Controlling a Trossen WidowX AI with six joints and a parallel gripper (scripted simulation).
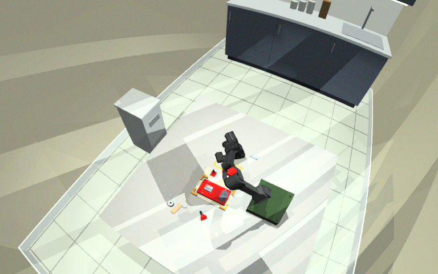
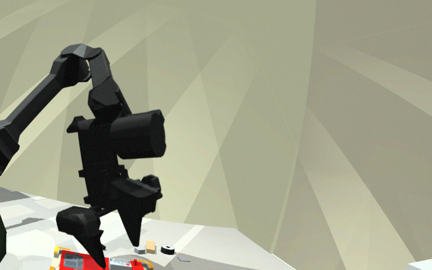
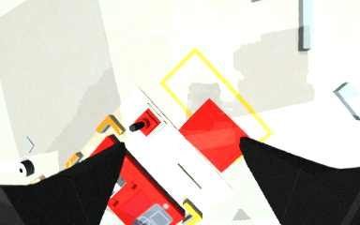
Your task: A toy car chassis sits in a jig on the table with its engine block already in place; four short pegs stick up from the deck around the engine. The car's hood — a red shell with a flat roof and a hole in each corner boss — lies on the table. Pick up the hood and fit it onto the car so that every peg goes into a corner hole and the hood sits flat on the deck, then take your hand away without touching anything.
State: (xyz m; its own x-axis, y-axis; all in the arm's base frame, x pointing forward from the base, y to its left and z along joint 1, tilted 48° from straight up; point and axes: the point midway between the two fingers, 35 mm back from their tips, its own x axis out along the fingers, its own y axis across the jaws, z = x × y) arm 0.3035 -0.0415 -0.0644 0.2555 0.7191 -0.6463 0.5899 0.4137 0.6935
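Observation:
The red hood lies on the table beside the jig, partly over the yellow outline; the arm partly covers it in the top view. The red chassis sits between the orange corners of the jig, with the grey engine block on its deck. My gripper is open and empty, pointing down above the table. In the wrist view the hood shows between the fingertips, towards the right one. The hood's corner holes cannot be made out.
A red piece with a black stem stands by the jig, and a similar one is on its other side. A black-and-white ring and a tan block lie farther off. A green board is under the arm's base.

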